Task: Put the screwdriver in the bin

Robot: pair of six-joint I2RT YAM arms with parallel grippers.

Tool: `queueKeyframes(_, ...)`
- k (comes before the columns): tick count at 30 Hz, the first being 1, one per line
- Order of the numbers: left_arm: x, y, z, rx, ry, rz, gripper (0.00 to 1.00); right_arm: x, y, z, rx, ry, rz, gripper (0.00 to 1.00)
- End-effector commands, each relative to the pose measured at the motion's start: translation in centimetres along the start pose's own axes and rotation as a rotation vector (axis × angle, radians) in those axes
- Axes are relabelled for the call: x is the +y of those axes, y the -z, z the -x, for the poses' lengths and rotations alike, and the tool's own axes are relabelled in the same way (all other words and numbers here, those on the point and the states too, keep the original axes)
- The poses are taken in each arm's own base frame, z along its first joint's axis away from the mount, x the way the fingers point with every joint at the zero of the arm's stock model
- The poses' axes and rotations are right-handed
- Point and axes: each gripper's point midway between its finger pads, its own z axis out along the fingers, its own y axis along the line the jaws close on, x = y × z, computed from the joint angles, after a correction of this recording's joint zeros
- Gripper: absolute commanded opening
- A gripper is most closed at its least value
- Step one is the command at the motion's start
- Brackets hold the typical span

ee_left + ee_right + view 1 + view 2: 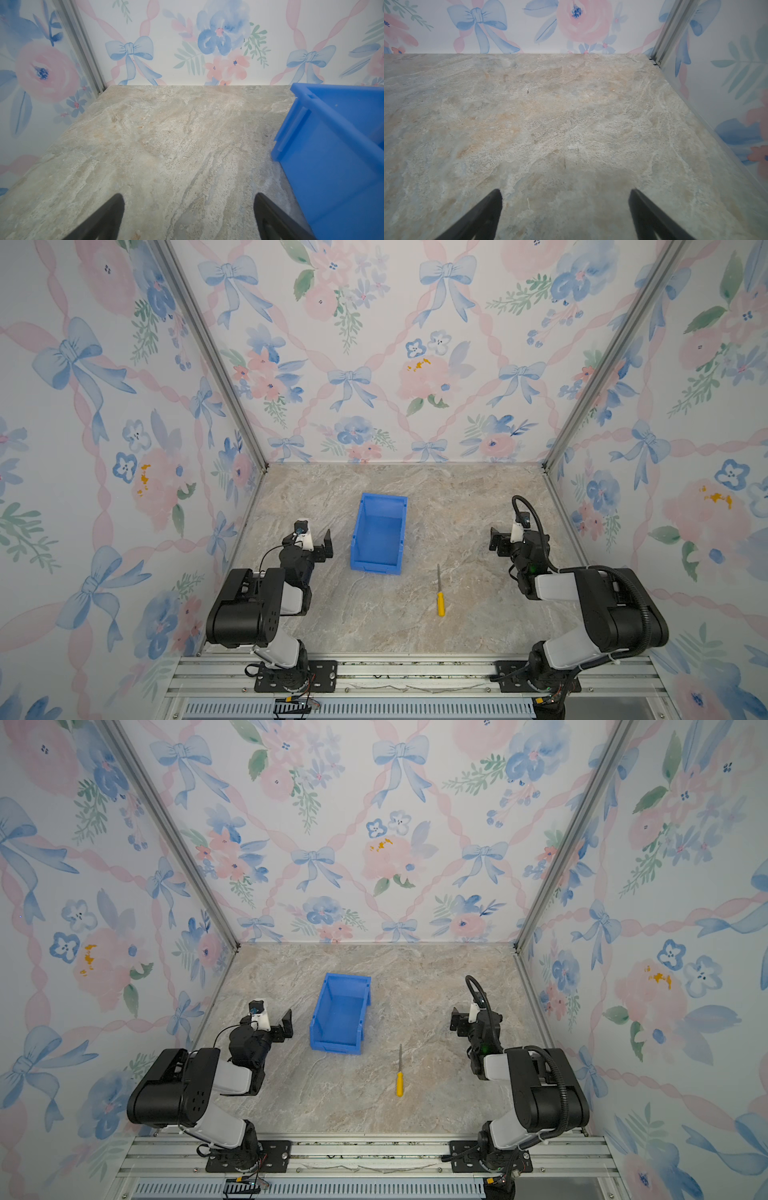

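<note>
The screwdriver (pixel 440 600) (pixel 399 1080), with a yellow handle and a thin grey shaft, lies flat on the marble table, its shaft pointing toward the back wall. It sits in front of and slightly right of the blue bin (pixel 356 531) (pixel 319 1013), which stands upright and looks empty. My left gripper (pixel 324 548) (pixel 286 1025) (pixel 188 199) hovers open just left of the bin, whose outer wall (pixel 301 128) shows in the left wrist view. Open too, my right gripper (pixel 498 541) (pixel 457 1021) (pixel 564 195) is at the right, behind and right of the screwdriver. Nothing is between either pair of fingers.
Floral-papered walls close the table (pixel 415 630) on three sides, with aluminium posts (pixel 264 466) (pixel 545 466) at the back corners. An aluminium rail (pixel 415 672) carrying both arm bases runs along the front edge.
</note>
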Motion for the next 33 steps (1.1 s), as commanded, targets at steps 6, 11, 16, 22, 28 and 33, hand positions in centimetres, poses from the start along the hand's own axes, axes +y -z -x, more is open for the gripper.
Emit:
queueKeyframes(6,-0.2,-0.2,0.6,-0.014,-0.015,-0.004,0.98,0.1,-0.1,1.2,-0.038,0.013,-0.006,0.97)
queueKeyframes(11,-0.5,-0.3,0.6,-0.010,-0.030,-0.010,0.98,0.0,-0.1,1.2,-0.037,0.010,-0.005,0.97)
queueKeyframes(16,-0.7,-0.6,1.3,-0.003,-0.039,-0.027,0.98,-0.8,-0.2,1.3,-0.031,-0.014,-0.039,0.97)
queueKeyframes(22,-1.5,-1.3,4.0,0.133,-0.113,-0.083,0.98,-3.6,0.4,4.1,0.071,-0.051,-0.213,0.97)
queueKeyframes(28,-2.5,1.0,8.3,0.241,-0.211,-0.167,0.98,-2.1,3.6,9.1,0.180,-0.212,-0.166,0.97)
queueKeyframes(33,-4.5,3.8,10.4,0.331,-0.242,-0.295,0.98,2.7,8.6,10.1,0.226,-0.101,-0.088,0.97)
